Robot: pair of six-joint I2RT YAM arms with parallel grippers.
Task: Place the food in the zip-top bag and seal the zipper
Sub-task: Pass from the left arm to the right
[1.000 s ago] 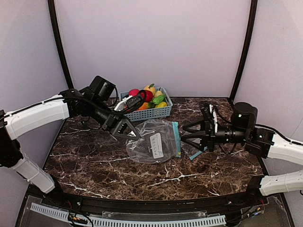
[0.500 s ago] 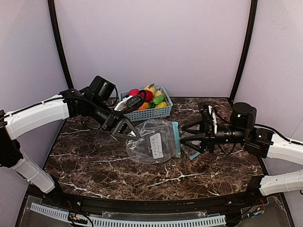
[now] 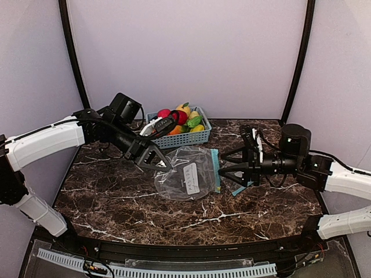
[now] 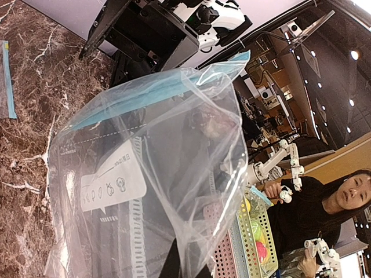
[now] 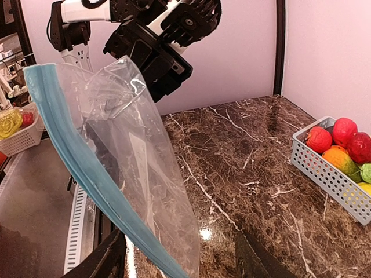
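Bag-opening is the step in hand. From above, the left gripper [image 3: 167,166] is clamped tight on a far corner of the clear bag [image 3: 185,176], which is held up well above the marble table [image 3: 116,194] in front of the blue basket [image 3: 200,138]. The right gripper [image 3: 224,167], jaws spread wide and empty, faces the blue zipper [image 3: 215,171] along the bag's right edge. All the food [image 3: 184,117] sits in the basket (none in the bag).

On the left wrist camera, the bag [image 4: 168,174] rises crumpled from the grip, with the zipper [image 4: 139,98] across its top and the other arm beyond.

On the right wrist camera, the zipper [image 5: 87,168] slants across the near foreground as one thick strip, between and just ahead of the two parted fingertips [image 5: 101,260]. The mouth looks shut, though that is hard to confirm. The food [image 5: 342,145] shows at right.

Next, the right jaws would likely need to close on a single lip of the strip, not both, so the mouth can be pulled apart.
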